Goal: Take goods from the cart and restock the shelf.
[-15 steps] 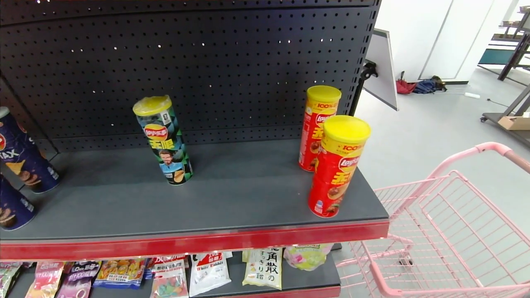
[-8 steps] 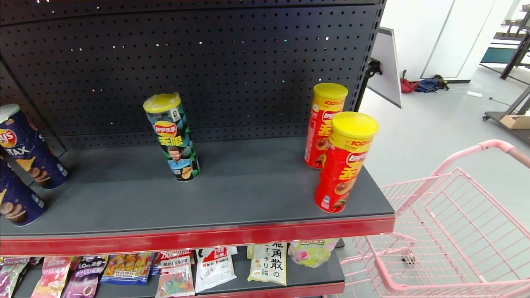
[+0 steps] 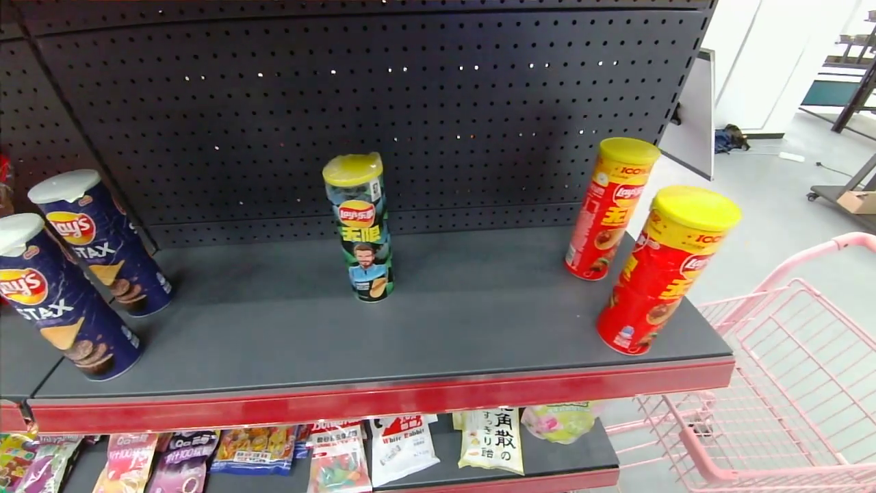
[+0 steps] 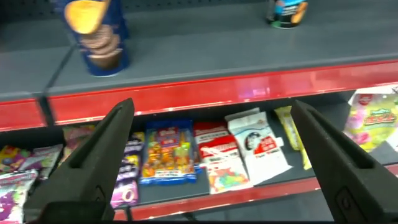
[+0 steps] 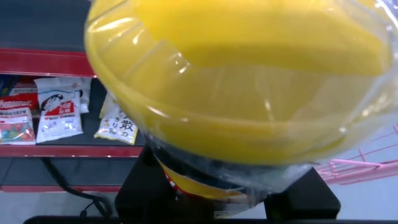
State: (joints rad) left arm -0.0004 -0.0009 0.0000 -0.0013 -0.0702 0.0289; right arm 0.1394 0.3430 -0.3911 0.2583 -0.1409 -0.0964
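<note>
Shelf (image 3: 438, 329) bare between blue cans (image 3: 58, 294) at left and green can (image 3: 359, 226) mid-shelf; second bare gap between green can and two red cans (image 3: 667, 274) at right end; front strip ahead of green can open; pegboard (image 3: 342, 103) closes back; red lip (image 3: 383, 397) along front edge; lower shelf (image 3: 582, 452) packed with bags (image 3: 404, 448); pink cart (image 3: 688, 448) beside shelf's right end; right end effector (image 5: 224, 193) grips yellow-lidded can (image 5: 236, 74) before lower shelf.
</note>
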